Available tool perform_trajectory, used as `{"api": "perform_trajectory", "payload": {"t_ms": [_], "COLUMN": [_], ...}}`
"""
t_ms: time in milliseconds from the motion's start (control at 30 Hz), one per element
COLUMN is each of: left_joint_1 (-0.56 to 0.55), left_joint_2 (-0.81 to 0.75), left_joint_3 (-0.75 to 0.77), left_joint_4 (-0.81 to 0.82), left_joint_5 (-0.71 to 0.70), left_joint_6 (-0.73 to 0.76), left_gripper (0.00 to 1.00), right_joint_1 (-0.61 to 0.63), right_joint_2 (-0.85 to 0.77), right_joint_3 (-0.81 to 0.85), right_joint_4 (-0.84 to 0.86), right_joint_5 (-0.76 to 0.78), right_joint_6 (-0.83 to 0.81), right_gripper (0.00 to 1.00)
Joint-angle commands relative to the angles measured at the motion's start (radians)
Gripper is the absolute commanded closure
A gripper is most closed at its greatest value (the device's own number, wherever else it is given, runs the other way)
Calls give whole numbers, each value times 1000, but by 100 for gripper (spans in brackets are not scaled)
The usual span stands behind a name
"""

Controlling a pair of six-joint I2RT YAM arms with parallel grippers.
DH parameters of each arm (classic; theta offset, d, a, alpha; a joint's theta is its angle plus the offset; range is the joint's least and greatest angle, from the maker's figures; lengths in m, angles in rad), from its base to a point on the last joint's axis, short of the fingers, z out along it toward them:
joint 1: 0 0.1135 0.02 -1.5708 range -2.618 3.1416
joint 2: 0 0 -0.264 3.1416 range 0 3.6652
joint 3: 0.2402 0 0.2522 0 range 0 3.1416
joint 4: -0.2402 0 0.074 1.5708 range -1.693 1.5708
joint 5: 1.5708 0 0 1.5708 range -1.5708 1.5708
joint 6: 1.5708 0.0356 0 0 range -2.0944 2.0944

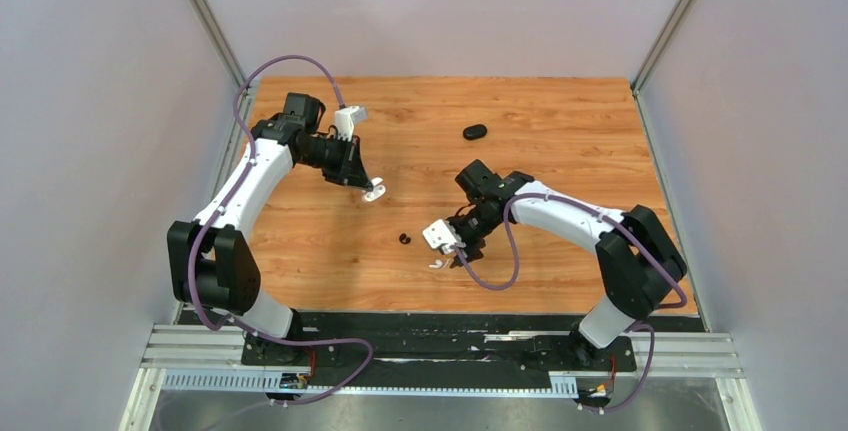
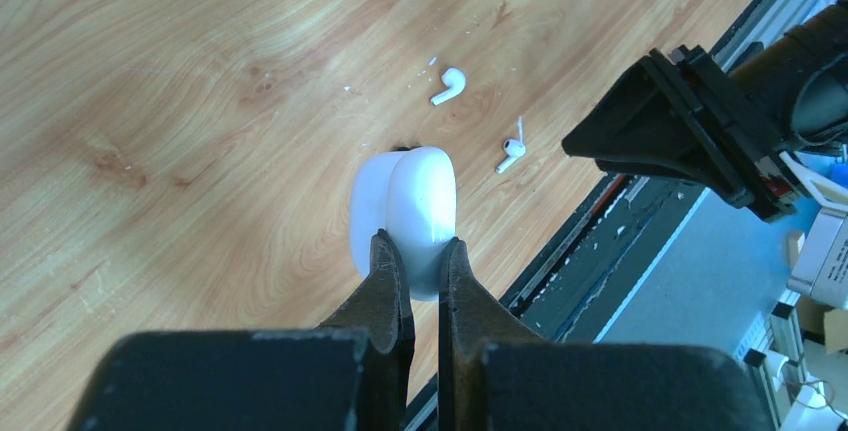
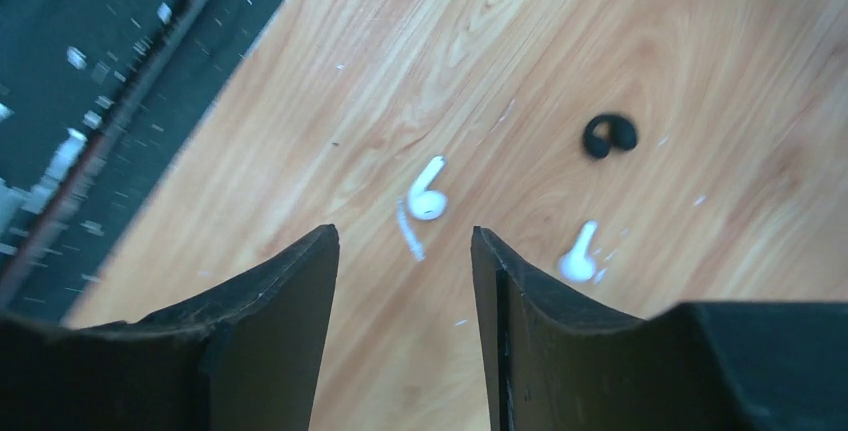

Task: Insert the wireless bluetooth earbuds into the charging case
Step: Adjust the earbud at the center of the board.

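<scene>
The table [image 1: 560, 121] is pale-grained wood, boxed in by plain grey walls [image 1: 760, 151], with a black rail [image 1: 440, 326] along its near edge.

The nearer white earbud [image 3: 427, 196] lies flat on the wood straight ahead of your right gripper [image 3: 403, 241], just beyond the gap between its fingers. Those fingers are spread wide and grip nothing. The earbud's long axis runs roughly away from the wrist camera, with the rounded head toward you and the stem tipped slightly right. If you come straight down, I judge the fingers would meet it across its narrow sides. That is the relation to hold: keep the earbud centred in the gap and trim the wrist a touch to match the stem.

The second white earbud [image 3: 578, 256] sits just beside the right-hand finger, close enough to be nudged. The black earbud [image 3: 610, 135] lies farther out on that same side. The right arm is clearly nearer to all three.

Your left gripper [image 2: 420, 246] is clamped on the white charging case [image 2: 415, 201], held above the wood and well apart from the earbuds. The case shows two rounded halves, but you cannot tell from here whether its wells face up.

A dark oval object [image 1: 474, 132] rests far back on the table.
</scene>
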Motion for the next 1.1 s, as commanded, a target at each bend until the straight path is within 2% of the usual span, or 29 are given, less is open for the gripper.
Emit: {"api": "perform_trajectory", "payload": {"t_ms": [0,300,600,1067], "left_joint_1": [6,9,12,14], "left_joint_2": [-52,-91,-95,-83], "left_joint_3": [19,-13,-21,-18], "left_joint_4": [-11,-6,1,17], "left_joint_5": [2,-10,-5,15], "left_joint_6": [32,33,29,8], "left_gripper": [100,100,100,100], "right_joint_1": [3,18,35,68], "right_joint_2": [69,178,254,362], "right_joint_3": [21,116,201,310], "right_joint_4": [61,-115,-263,-336], "right_joint_5": [-80,-31,40,118], "right_joint_6": [-538,-785,-845,-879], "right_gripper": [49,56,59,63]}}
